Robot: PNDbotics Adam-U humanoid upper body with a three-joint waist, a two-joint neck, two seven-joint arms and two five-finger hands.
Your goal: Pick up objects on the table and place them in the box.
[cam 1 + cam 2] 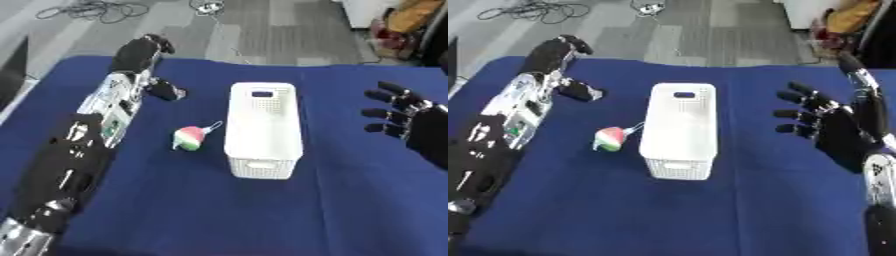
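Observation:
A white perforated box (260,169) stands lengthwise in the middle of the blue table (262,220); I see nothing inside it. Just left of it lies a small round object (188,138), red, green and white, with a pale cord pointing at the box. My left arm reaches far along the table's left side. Its left hand (137,56) is at the far edge, well beyond the object, open and holding nothing, with the thumb sticking out to the right. My right hand (834,129) hovers right of the box, open, fingers spread and pointing left.
Beyond the table's far edge, cables (96,9) lie on the grey floor. Bags and clutter (398,25) stand at the top right. A dark item (10,70) shows at the left edge.

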